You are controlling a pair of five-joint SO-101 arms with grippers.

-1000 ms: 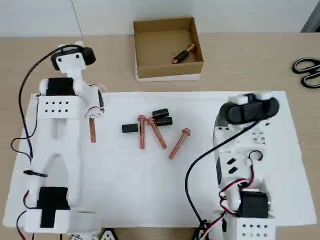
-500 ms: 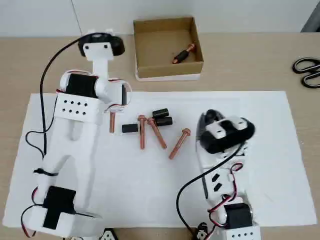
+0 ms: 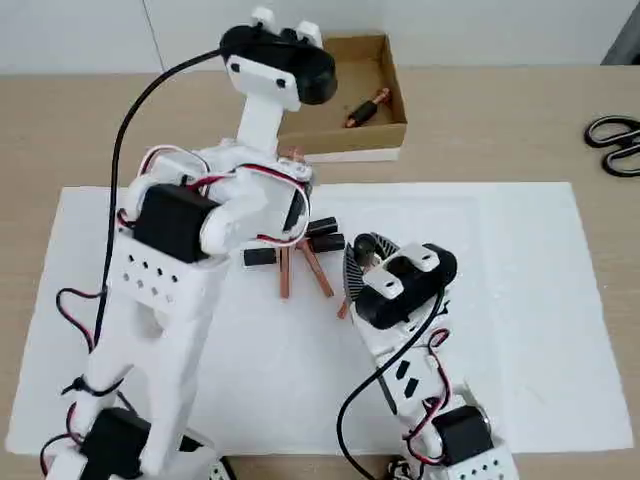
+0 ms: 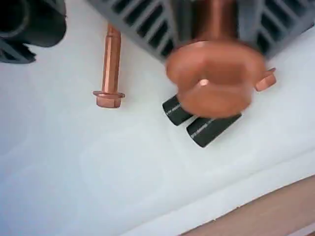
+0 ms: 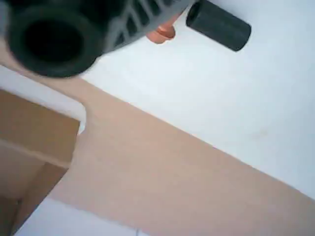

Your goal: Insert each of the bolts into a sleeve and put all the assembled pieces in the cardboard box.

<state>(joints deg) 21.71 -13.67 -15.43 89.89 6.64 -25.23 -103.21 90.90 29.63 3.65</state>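
My left gripper [image 3: 297,172] hangs over the pile on the paper, shut on a copper bolt [image 4: 214,83] whose head faces the left wrist camera. My right gripper [image 3: 360,258] stands just right of the pile, shut on a black sleeve [image 5: 49,39] with its bore open to the right wrist camera. Three loose bolts [image 3: 285,270] [image 3: 318,272] and three loose sleeves [image 3: 260,257] [image 3: 320,226] [image 3: 330,242] lie on the paper. The right arm hides most of one of these bolts. The cardboard box [image 3: 290,135] at the back holds one assembled piece [image 3: 367,107].
White paper [image 3: 520,300] covers the middle of the wooden table [image 3: 500,120]. Scissors [image 3: 615,140] lie at the far right edge. The box's near wall stands just behind the left gripper.
The left arm has swung right and forward with the bolt, from the paper's left edge to above the pile. The right arm has moved left toward the pile with its sleeve.
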